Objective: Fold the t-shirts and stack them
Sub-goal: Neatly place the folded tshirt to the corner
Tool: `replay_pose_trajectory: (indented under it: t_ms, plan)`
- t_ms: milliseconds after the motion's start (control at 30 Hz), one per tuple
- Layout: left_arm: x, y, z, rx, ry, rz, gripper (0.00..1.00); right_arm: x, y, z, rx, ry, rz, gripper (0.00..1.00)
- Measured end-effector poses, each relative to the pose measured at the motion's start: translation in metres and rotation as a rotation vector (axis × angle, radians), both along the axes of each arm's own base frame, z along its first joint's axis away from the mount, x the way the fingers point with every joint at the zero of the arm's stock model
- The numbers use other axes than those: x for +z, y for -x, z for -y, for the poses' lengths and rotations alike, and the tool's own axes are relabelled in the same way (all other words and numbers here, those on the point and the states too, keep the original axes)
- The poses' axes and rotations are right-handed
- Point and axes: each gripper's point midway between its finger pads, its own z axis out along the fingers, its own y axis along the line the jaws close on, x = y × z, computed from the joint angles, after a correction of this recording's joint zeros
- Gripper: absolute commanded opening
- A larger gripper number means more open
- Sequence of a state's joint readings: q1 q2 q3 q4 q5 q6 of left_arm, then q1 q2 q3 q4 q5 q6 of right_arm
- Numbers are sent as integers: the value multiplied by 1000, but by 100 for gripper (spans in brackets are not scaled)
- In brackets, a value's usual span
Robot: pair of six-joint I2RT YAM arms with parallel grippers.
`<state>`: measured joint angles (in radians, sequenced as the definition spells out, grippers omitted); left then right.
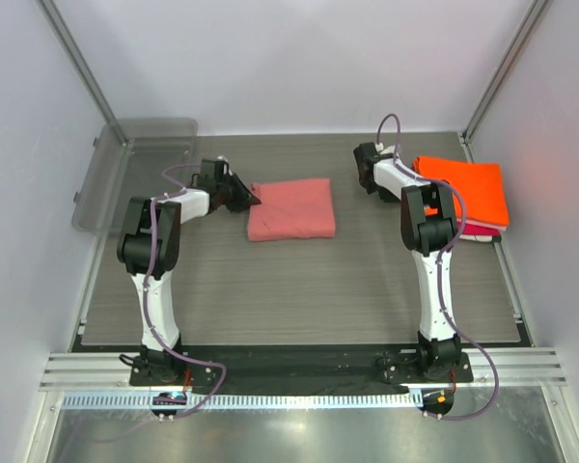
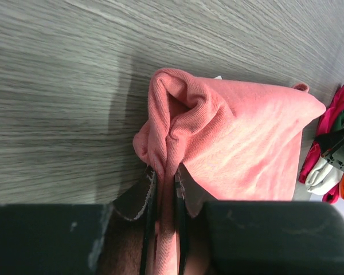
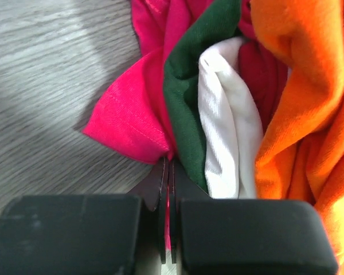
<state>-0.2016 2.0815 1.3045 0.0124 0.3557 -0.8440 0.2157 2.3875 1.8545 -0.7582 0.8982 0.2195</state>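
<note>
A folded salmon-pink t-shirt [image 1: 291, 207] lies flat at mid-table. My left gripper [image 1: 254, 199] is at its left edge and shut on a bunched fold of it [image 2: 163, 175]; the rest of the shirt [image 2: 241, 137] lies on the table. At the right, a stack has a bright orange t-shirt [image 1: 468, 185] on top. The right wrist view shows the orange [image 3: 298, 86], white [image 3: 226, 114] and magenta-red [image 3: 126, 114] shirts edge-on, with a dark green cloth [image 3: 189, 103] between them. My right gripper [image 3: 168, 163] is shut on the magenta-red shirt's edge. Its fingertips are hidden under the arm in the top view.
A clear grey plastic tray [image 1: 140, 164] leans at the back left corner. White walls with metal posts close in the table on three sides. Both arm bases stand at the near edge.
</note>
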Motion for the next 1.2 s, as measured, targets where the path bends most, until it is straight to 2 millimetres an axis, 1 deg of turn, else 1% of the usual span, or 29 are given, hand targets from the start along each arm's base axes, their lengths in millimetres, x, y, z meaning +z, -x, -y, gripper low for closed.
replay_pose_trajectory:
  t_ms: [100, 167, 200, 300, 367, 400, 433, 467, 500, 533, 567, 600, 633, 667, 700, 733, 767, 800, 900, 933, 1100, 1133, 1200]
  plan:
    - [0, -2, -7, 2, -1, 2, 2, 0, 0, -8, 17, -13, -6, 1]
    - [-1, -2, -12, 9, 1, 0, 2, 0, 2, -22, 47, -36, -9, 1]
    - [-1, -2, -15, 12, 4, -3, 2, 0, 4, -30, 66, -50, -11, 1]
    - [-2, 0, -21, 18, 11, -9, 3, 0, 18, -66, 143, -96, -50, 1]
    - [-1, 1, -23, 20, 12, -11, 4, 0, 25, -95, 198, -157, -59, 3]
    - [-2, 2, -24, 21, 11, -12, 5, 1, 27, -107, 219, -190, -57, 24]
    - [-1, 3, -24, 21, 11, -13, 8, 2, 28, -115, 225, -218, -46, 36]
    - [-1, 4, -25, 22, 10, -14, 9, 5, 28, -128, 245, -262, -34, 47]
    - [-1, 5, -25, 21, 9, -15, 11, 7, 28, -136, 258, -284, -28, 54]
    - [-1, 5, -25, 21, 8, -16, 16, 11, 27, -145, 273, -314, -13, 56]
    - [-1, 5, -25, 21, 7, -17, 23, 15, 26, -152, 284, -346, 0, 58]
    - [-1, 5, -26, 20, 6, -18, 32, 20, 25, -159, 295, -387, 16, 61]
    - [-1, 6, -26, 20, 3, -19, 46, 24, 23, -164, 301, -425, 32, 63]
    - [-2, 6, -27, 19, -1, -22, 51, 30, 20, -168, 306, -463, 53, 66]
    - [1, 6, -27, 19, 8, -16, 54, 34, 18, -170, 308, -495, 68, 70]
    - [3, 6, -28, 23, 3, -11, 59, 40, 14, -172, 309, -536, 90, 72]
    - [6, 7, -29, 25, -2, -9, 61, 44, 12, -173, 310, -566, 107, 73]
    - [6, 8, -30, 27, -9, -8, 64, 48, 10, -175, 314, -603, 123, 77]
    - [10, 10, -33, 29, -24, -1, 81, 55, 3, -183, 336, -755, 175, 83]
    - [12, 9, -33, 32, -26, 4, 83, 55, 3, -186, 342, -805, 183, 84]
    - [14, 8, -35, 37, -29, 8, 83, 46, -1, -205, 384, -1078, 204, 86]
    - [14, 8, -35, 37, -28, 8, 80, 44, -3, -208, 390, -1127, 206, 86]
    - [14, 8, -35, 38, -29, 7, 79, 40, -8, -214, 404, -1190, 211, 85]
